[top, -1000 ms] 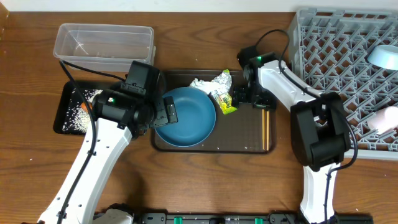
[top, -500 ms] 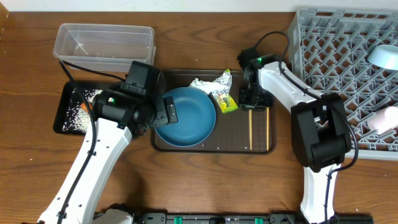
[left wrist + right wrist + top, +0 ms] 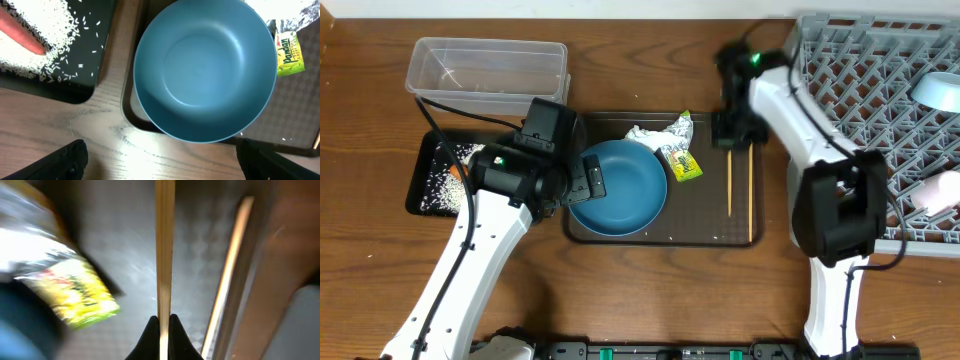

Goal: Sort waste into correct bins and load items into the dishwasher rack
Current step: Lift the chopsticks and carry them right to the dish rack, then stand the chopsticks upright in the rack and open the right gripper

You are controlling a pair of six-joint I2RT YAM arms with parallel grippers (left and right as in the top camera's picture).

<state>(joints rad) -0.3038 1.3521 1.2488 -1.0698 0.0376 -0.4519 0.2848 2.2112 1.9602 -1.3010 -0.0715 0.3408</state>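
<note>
Right wrist: chopstick [image 3: 164,245] (one) inside pincer [image 3: 163,323]

Our right jaws are pinched tight on one wooden chopstick [image 3: 164,245]. Their dark fingertips [image 3: 151,337] meet at the bottom edge, and the stick runs straight up the middle. A second chopstick [image 3: 229,275] lies just to the right, slanting across the dark tray [image 3: 195,240] near its right-hand edge. At left we see the yellow-green wrapper [image 3: 80,297], smeared by blur. The blue patch in the lower left corner is probably the plate [image 3: 17,335].
</note>
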